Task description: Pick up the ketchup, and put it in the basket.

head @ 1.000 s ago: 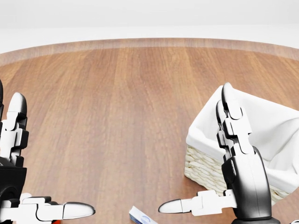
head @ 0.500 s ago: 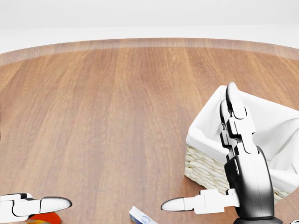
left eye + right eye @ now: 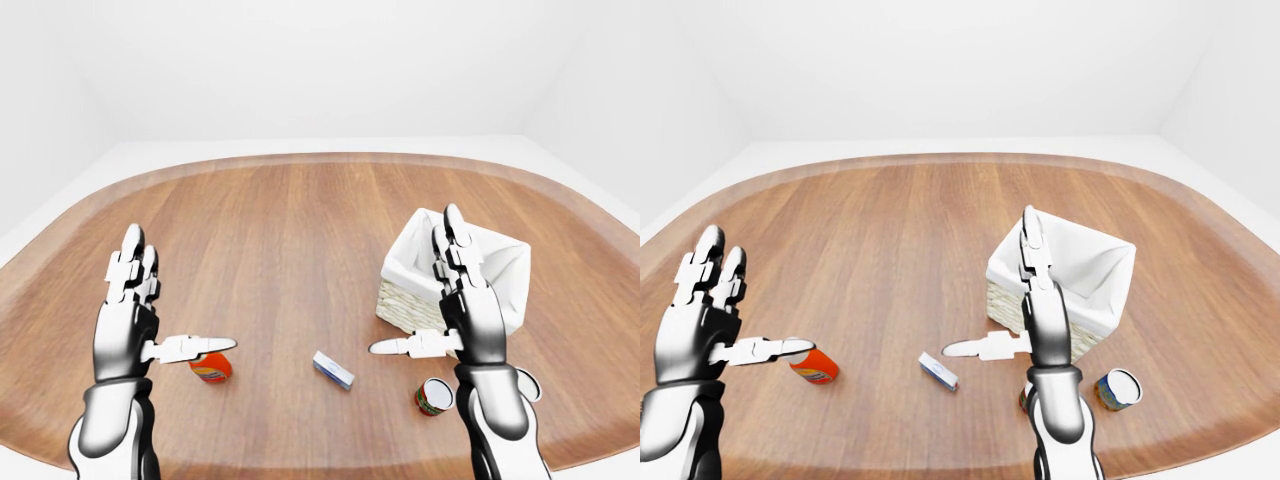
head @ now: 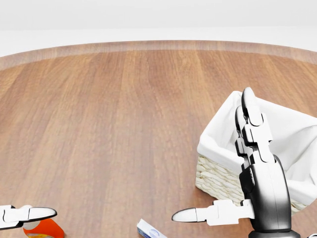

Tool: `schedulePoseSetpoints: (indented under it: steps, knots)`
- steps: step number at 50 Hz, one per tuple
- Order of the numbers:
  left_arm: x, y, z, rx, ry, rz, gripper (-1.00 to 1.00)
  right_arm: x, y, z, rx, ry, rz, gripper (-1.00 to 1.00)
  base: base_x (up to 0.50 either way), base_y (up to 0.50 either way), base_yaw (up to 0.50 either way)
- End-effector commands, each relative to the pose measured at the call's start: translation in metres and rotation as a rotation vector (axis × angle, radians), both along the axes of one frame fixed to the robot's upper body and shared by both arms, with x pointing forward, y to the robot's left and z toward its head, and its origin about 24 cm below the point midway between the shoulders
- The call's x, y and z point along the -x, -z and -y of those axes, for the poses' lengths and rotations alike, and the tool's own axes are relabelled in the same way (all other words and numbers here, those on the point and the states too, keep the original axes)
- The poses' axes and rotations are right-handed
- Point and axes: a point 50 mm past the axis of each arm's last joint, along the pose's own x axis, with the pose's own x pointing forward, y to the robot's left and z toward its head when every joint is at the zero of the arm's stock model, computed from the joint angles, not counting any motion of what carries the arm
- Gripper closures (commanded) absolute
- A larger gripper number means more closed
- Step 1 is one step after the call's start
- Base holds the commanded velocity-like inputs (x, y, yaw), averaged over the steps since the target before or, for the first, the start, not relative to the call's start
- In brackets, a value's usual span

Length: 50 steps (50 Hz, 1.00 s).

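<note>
I saw one ketchup (image 3: 211, 368), one basket (image 3: 452, 272), one small box (image 3: 333, 369), two cans (image 3: 1118, 389). Both hands spread, empty: left hand (image 3: 128, 322) at 9 o'clock, right hand (image 3: 463, 312) at 3.

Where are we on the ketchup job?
Nothing is done yet. The ketchup lies on the table, and the basket looks empty as far as its white lining shows. In hand: the left hand is open, one finger over the ketchup; the right hand is open beside the basket. Left: grasp, carry, drop in.

A small white-blue box (image 3: 333, 369) and two cans (image 3: 1118, 389) (one half-hidden) lie on the wooden table (image 3: 300, 230).
</note>
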Motion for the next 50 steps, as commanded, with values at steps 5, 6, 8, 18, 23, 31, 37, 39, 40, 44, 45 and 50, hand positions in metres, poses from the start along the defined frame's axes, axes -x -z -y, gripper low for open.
schedulePoseSetpoints:
  steps: [5, 6, 8, 18, 23, 31, 37, 39, 40, 44, 45, 50]
  knots:
    - [-0.011, 0.025, -0.017, -0.009, -0.032, -0.126, -1.00, -0.002, 0.003, -0.001, 0.000, 0.004, -0.011, -1.00, 0.00, 0.00, 0.00]
    - [-0.012, 0.026, -0.018, -0.012, -0.035, -0.129, -1.00, -0.002, 0.003, -0.001, 0.000, 0.004, -0.010, -1.00, 0.00, 0.00, 0.00]
    - [-0.013, 0.030, -0.019, -0.012, -0.038, -0.139, -1.00, -0.002, 0.003, 0.000, -0.001, 0.005, -0.014, -1.00, 0.00, 0.00, 0.00]
    - [-0.015, 0.038, -0.015, -0.016, -0.028, -0.161, -1.00, -0.006, 0.001, 0.000, -0.009, 0.004, 0.000, -1.00, 0.00, 0.00, 0.00]
    - [-0.019, 0.039, -0.023, -0.008, -0.045, -0.165, -1.00, -0.006, 0.003, -0.002, -0.003, 0.008, -0.007, -1.00, 0.00, 0.00, 0.00]
    - [-0.018, 0.053, -0.028, -0.009, -0.062, -0.190, -1.00, -0.008, 0.000, -0.003, -0.010, 0.004, 0.007, -1.00, 0.00, 0.00, 0.00]
    - [-0.020, 0.056, -0.029, -0.019, -0.063, -0.194, -1.00, -0.007, 0.002, -0.003, -0.006, 0.005, -0.003, -1.00, 0.00, 0.00, 0.00]
    - [-0.019, 0.057, -0.031, -0.027, -0.065, -0.195, -1.00, -0.007, -0.001, -0.003, -0.006, 0.004, 0.010, -1.00, 0.00, 0.00, 0.00]
    - [-0.019, 0.057, -0.031, -0.028, -0.068, -0.195, -1.00, -0.008, 0.000, -0.002, -0.008, 0.005, 0.006, -1.00, 0.00, 0.00, 0.00]
    - [-0.021, 0.059, -0.035, -0.030, -0.076, -0.200, -1.00, -0.007, 0.003, -0.003, -0.006, 0.007, -0.008, -1.00, 0.00, 0.00, 0.00]
    - [-0.021, 0.058, -0.035, -0.031, -0.075, -0.198, -1.00, -0.007, 0.003, -0.003, -0.004, 0.007, -0.009, -1.00, 0.00, 0.00, 0.00]
    - [-0.020, 0.058, -0.033, -0.032, -0.076, -0.199, -1.00, -0.008, 0.003, -0.002, -0.005, 0.007, -0.008, -1.00, 0.00, 0.00, 0.00]
